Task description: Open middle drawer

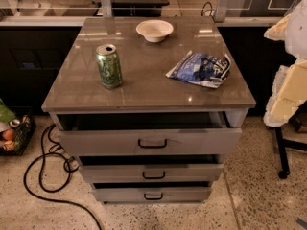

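Note:
The grey cabinet (144,97) has three drawers stacked in its front. The middle drawer (192,172) is a grey flat front with a small black loop handle (154,175). It stands out a little, with a dark gap above it. The top drawer (96,142) is the largest front and is pulled out farther. The bottom drawer (115,194) is the narrowest. My gripper (289,87) is the cream and white shape at the right edge of the view, beside the cabinet's right side, well apart from the drawer handles.
On the cabinet top stand a green can (109,66), a white bowl (154,30) and a blue crumpled bag (200,69). A black cable (38,174) loops on the floor at left by a basket (12,133). A black stand leg (283,152) is at right.

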Robot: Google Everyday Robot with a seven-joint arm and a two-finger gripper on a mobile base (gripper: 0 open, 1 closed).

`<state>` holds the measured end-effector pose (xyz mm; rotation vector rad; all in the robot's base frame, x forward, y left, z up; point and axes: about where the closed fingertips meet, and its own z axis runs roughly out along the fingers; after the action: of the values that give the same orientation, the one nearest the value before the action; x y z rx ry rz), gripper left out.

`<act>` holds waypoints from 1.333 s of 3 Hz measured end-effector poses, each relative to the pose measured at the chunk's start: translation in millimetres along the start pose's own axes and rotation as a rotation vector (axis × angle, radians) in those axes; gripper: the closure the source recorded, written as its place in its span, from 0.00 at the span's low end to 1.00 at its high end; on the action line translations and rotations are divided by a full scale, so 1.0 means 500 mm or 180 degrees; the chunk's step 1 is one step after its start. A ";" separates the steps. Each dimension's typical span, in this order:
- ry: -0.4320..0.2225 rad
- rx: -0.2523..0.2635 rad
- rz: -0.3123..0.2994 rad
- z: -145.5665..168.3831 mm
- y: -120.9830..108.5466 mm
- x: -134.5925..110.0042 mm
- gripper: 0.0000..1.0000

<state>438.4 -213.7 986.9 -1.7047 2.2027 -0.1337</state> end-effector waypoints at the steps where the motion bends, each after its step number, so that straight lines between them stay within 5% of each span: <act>1: 0.0000 0.0001 0.0000 0.000 0.000 0.000 0.00; 4: 0.0394 0.0164 -0.0308 0.118 0.079 0.058 0.00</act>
<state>415.2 -222.6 914.1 -1.8198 2.1827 -0.3258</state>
